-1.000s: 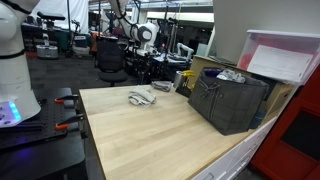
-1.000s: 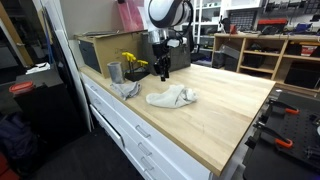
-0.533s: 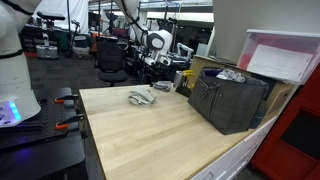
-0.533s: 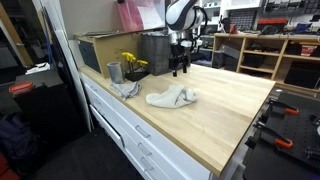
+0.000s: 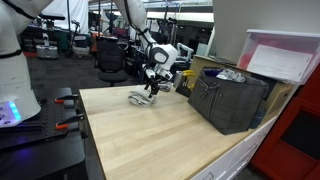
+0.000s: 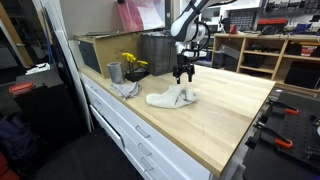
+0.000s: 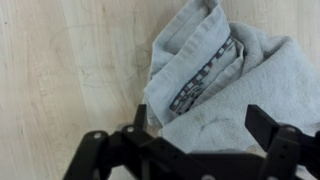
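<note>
A crumpled grey towel [image 5: 140, 97] [image 6: 172, 97] lies on the wooden tabletop [image 5: 150, 135] [image 6: 230, 110]. My gripper [image 5: 152, 86] [image 6: 183, 76] hangs just above it, pointing down, with its jaws spread wide. In the wrist view the towel [image 7: 205, 65] with its striped label fills the right half. Here the gripper [image 7: 204, 121] straddles the cloth's near part, and the dark fingertips [image 7: 140, 117] show no grip on it. I cannot tell whether the tips touch the cloth.
A second grey cloth [image 6: 127, 89] lies near the table's edge beside a metal cup [image 6: 114, 72] and a yellow object [image 6: 133, 62]. A black crate [image 5: 228, 100] stands at the table's end. Clamps [image 6: 283, 142] sit beside the table.
The arm has swung away from the cup and crate to above the towel and come lower. Its jaws have opened wide.
</note>
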Tool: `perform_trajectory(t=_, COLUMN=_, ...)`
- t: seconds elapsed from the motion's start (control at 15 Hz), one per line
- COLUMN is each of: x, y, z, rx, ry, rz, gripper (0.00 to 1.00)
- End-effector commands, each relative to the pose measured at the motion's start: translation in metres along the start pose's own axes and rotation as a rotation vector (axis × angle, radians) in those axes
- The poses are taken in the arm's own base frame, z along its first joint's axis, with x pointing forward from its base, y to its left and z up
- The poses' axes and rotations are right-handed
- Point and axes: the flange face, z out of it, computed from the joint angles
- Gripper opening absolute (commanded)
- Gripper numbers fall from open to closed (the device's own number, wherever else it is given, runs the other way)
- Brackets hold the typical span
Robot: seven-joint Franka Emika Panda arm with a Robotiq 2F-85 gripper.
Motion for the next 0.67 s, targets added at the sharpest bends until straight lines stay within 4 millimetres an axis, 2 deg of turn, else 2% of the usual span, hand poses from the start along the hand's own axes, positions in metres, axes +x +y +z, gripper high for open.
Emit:
perform_trajectory(t=0.0, x=0.02, y=0.0, z=0.003, rx=0.048, ry=0.012, rz=0.01, gripper=1.0)
perform_trajectory(t=0.2, x=0.032, y=0.001, z=0.008, rx=0.04, ry=0.032, rz=-0.033, gripper=1.0)
perform_trajectory(t=0.27, x=0.035, y=0.003, z=0.01, rx=0.032, ry=0.033, rz=-0.044, gripper=0.96)
perform_trajectory(t=0.33, x=0.037, y=0.005, z=0.014, rx=0.028, ry=0.03, rz=-0.055, gripper=0.72)
perform_trajectory(t=0.47, x=0.038, y=0.008, z=0.02, rx=0.033, ry=0.023, rz=-0.068, gripper=0.68)
perform_trajectory(t=0.6, x=0.039, y=0.011, z=0.024, rx=0.038, ry=0.02, rz=-0.077, gripper=0.52)
